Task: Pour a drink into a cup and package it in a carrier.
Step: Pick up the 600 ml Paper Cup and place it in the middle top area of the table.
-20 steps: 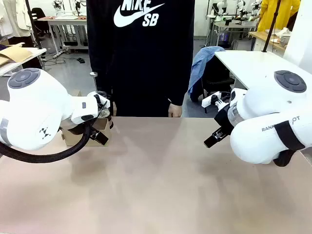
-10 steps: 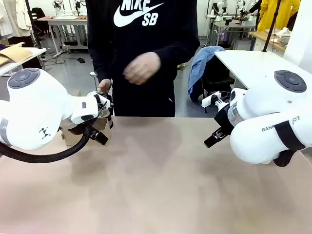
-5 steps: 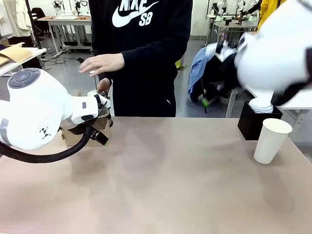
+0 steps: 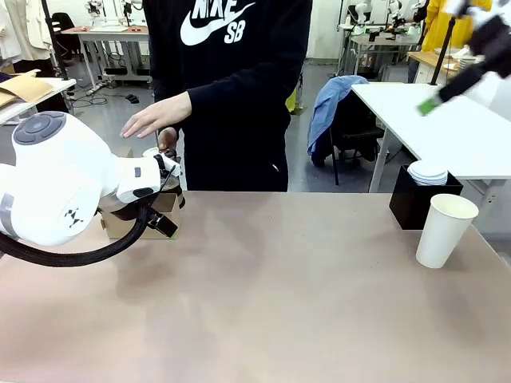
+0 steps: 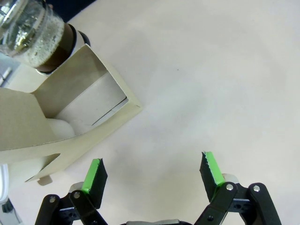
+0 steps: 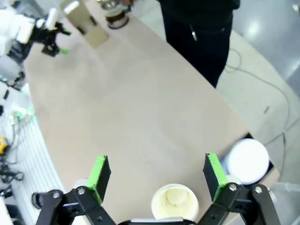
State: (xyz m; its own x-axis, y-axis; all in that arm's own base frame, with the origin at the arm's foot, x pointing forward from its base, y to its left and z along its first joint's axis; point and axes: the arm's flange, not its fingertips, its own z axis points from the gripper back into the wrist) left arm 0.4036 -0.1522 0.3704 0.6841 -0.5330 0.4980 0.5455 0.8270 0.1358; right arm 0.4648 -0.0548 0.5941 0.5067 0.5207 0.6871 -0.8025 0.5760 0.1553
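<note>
Worktop [image 4: 263,303]: wide, tan, mostly bare mid-span. Person [image 4: 239,96] stands at far edge, one hand [image 4: 156,116] stretched out over the far-left corner. Left arm [image 4: 56,187] bulks over that corner, hiding much of the carrier [image 4: 116,225].

Carrier sits far-left, just beyond the left tool [image 5: 153,168], open pockets facing it. Light cardboard, prob. flexes, so best lifted by its centre handle, not the walls.

Jug [image 5: 35,33] is touching or just behind the carrier's far side; dark drink [image 5: 58,49] shows low in the glass. Judged heavy when full, smooth, breakable. Needs a firm wide grip on the body; can't see a handle.

Cup [image 4: 445,230] is upright near the right edge, beside the black box [image 4: 411,206] w/ stacked lids [image 4: 429,171]. Looks empty: light, tippy, thin wall crushes easily. Take mid-wall, below the rim, gentle squeeze.

Left tool: jaws apart, nothing btw them. Right tool [image 6: 156,169]: jaws apart too, high above the cup [image 6: 174,202], holding nothing.
</note>
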